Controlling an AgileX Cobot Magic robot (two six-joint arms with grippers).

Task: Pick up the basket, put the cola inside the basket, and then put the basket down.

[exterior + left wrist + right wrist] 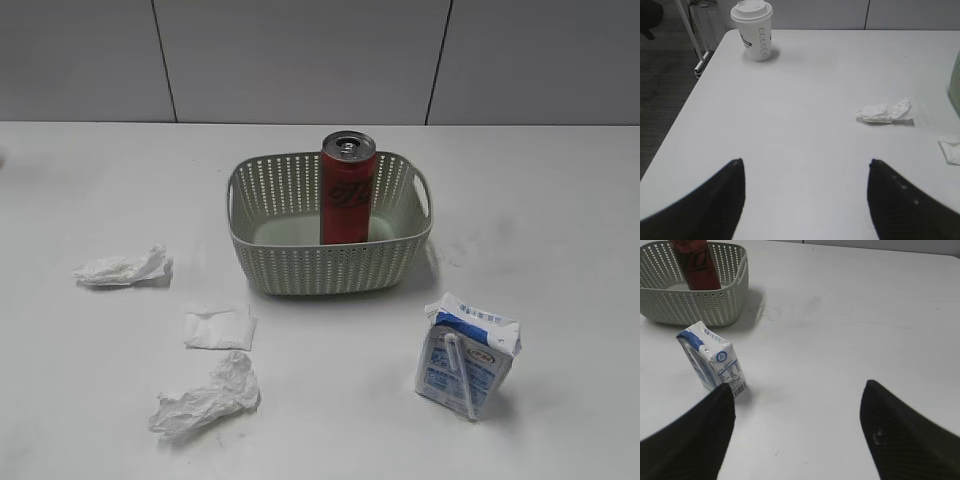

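Observation:
The pale green basket [330, 262] stands on the white table at the middle, flat on its base. The red cola can [347, 190] stands upright inside it. The right wrist view shows the basket [700, 302] at top left with the cola [697, 265] in it. A sliver of the basket's edge [955, 80] shows at the right of the left wrist view. My left gripper [805, 165] is open and empty over bare table. My right gripper [797, 387] is open and empty, away from the basket. Neither arm shows in the exterior view.
A blue-and-white carton with a straw [466, 355] stands front right, close to my right gripper's left finger [712, 360]. Crumpled tissues lie at left [125, 267], [218, 328], [205, 398]. A white paper cup [752, 30] stands near the table's far left corner.

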